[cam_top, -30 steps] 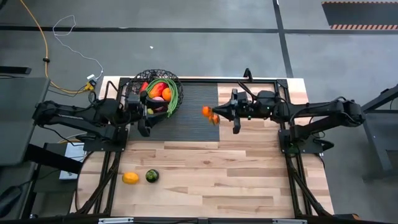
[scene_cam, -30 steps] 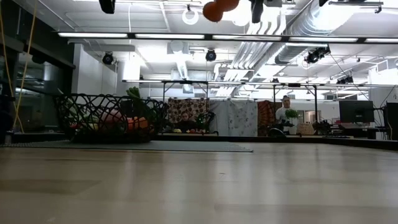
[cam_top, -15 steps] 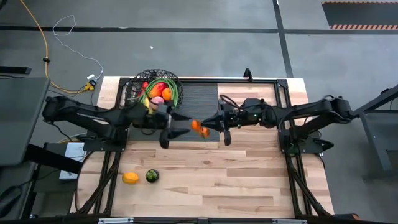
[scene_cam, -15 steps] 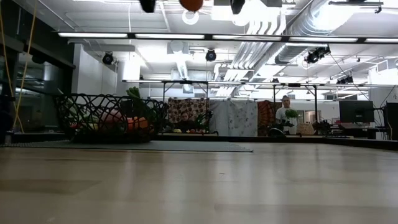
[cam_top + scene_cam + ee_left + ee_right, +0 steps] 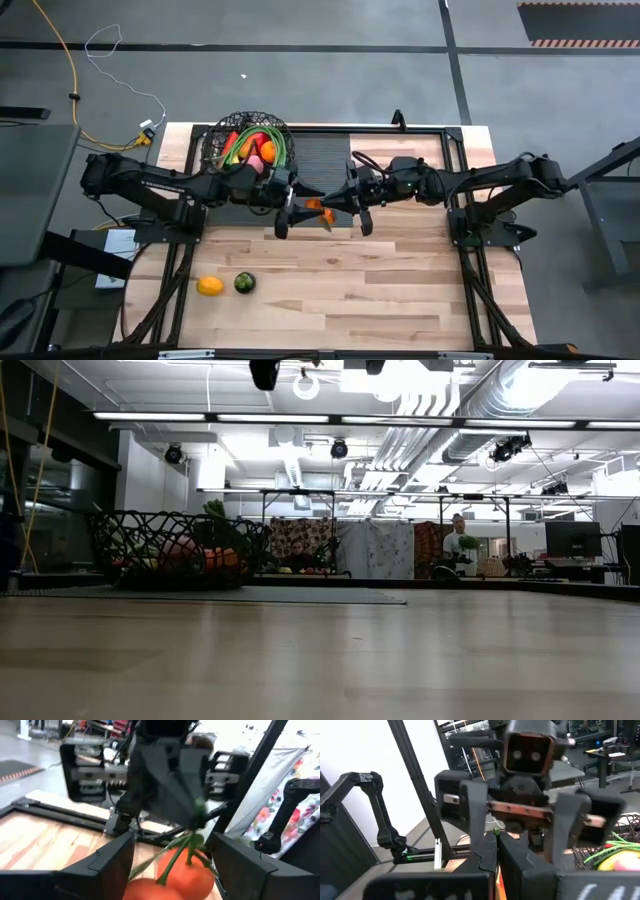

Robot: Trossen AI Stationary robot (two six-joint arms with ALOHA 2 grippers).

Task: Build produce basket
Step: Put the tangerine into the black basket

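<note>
A cluster of orange-red fruits (image 5: 186, 870) on a green stem hangs above the middle of the table. My right gripper (image 5: 333, 203) is shut on that stem. My left gripper (image 5: 291, 208) faces it, open, with one finger on each side of the fruits (image 5: 318, 209). The black wire basket (image 5: 250, 147) sits at the far left on a dark mat, holding a red pepper, pink and orange fruits and green stalks. In the low view the basket (image 5: 180, 550) shows, while the held fruits are above the picture's edge. My right gripper pinches the top of the green stem (image 5: 198, 813) between its two fingertips, coming level from the table's right. The fruits hang below the fingers, clear of the table. My left gripper: I cannot tell whether a finger (image 5: 112, 865) touches the lower fruit (image 5: 145, 890).
An orange fruit (image 5: 209, 286) and a dark green fruit (image 5: 244, 283) lie on the wood near the front left. The dark mat (image 5: 325, 160) covers the far middle. Black frame rails run along the table's edges. People stand in the room beyond.
My left gripper has left the basket and swung toward the table's right and near side, up to the fruits. My right gripper has carried the hanging fruits toward the table's left. The two grippers now face each other, with the fruits between my left fingers.
</note>
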